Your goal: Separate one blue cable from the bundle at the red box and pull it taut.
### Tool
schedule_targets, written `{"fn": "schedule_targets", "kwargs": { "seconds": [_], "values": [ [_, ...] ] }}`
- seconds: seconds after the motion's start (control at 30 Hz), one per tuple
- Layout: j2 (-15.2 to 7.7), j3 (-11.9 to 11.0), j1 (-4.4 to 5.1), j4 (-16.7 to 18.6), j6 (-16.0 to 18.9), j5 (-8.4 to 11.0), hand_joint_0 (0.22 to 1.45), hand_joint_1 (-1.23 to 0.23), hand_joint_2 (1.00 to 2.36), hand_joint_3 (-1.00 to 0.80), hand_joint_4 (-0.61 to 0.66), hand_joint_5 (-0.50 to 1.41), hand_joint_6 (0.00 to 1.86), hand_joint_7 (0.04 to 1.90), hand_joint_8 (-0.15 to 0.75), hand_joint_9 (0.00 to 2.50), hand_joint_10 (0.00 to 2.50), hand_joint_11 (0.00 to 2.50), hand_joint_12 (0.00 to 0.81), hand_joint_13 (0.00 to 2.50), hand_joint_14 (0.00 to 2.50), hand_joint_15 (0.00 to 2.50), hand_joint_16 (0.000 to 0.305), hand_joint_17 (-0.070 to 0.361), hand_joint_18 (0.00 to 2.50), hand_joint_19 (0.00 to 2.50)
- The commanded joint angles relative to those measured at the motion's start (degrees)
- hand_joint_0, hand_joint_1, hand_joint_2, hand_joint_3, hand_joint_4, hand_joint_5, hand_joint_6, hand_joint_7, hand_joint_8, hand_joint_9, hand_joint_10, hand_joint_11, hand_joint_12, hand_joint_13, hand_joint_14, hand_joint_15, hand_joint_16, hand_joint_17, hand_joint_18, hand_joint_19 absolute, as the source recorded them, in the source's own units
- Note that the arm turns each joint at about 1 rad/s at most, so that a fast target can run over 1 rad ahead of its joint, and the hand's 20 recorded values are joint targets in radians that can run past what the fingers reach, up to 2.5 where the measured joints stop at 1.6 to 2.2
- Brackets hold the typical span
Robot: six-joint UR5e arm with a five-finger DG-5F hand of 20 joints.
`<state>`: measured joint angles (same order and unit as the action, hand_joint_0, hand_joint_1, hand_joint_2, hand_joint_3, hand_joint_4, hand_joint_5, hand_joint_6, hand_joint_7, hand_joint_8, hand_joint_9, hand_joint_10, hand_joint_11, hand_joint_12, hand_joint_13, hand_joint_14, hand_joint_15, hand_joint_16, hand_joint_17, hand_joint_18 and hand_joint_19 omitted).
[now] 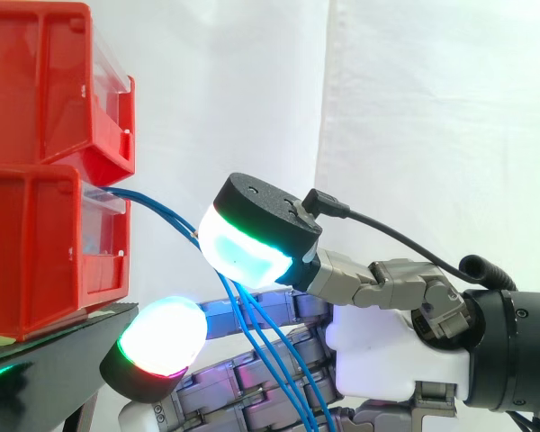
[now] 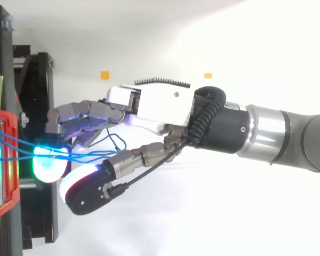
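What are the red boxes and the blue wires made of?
The red boxes look like hard molded plastic: smooth, slightly glossy walls with thick rims. The blue cables seem coated in smooth, bendy plastic or rubber, since they curve loosely; their inside is hidden.

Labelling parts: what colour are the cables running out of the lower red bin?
Blue. The cables show best in the side view.

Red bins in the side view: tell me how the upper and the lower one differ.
The upper bin sits stacked on the lower bin, which rests on the black stand. Blue cables run out of the lower bin's front toward the hand; none leave the upper bin. Both are red with a clear front panel.
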<state>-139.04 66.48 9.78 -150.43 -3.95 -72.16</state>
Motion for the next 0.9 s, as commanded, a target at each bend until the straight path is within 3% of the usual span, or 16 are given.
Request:
{"fn": "schedule_targets", "kwargs": {
  "seconds": [0.0,0.33,0.53,0.87],
  "values": [
    [0.0,0.0,-0.02,-0.1,0.2,-0.26,0.56,-0.62,1.0,-0.44,0.2,-0.16,0.5,1.27,0.317,0.49,0.02,0.5,0.399,0.5,0.02,0.41,0.049,0.11,0.54,0.56],
    [0.0,-0.1,-0.64,-0.6,0.4,-1.4,0.57,-0.64,1.01,-0.43,0.2,-0.16,0.5,1.28,0.312,0.49,0.02,0.5,0.399,0.51,0.02,0.41,0.049,0.11,0.54,0.56],
    [0.0,-0.1,-1.95,-1.3,0.5,-2.1,0.56,-0.66,1.0,-0.47,0.2,-0.16,0.5,1.27,0.315,0.49,0.02,0.5,0.402,0.52,0.02,0.41,0.049,0.111,0.54,0.56],
    [0.1,-0.2,-2.66,-1.2,0.4,-2.19,0.58,-0.76,1.0,-0.5,0.21,-0.16,0.5,1.31,0.31,0.48,0.02,0.51,0.4,0.53,0.02,0.42,0.049,0.111,0.55,0.56]
  ]
}}
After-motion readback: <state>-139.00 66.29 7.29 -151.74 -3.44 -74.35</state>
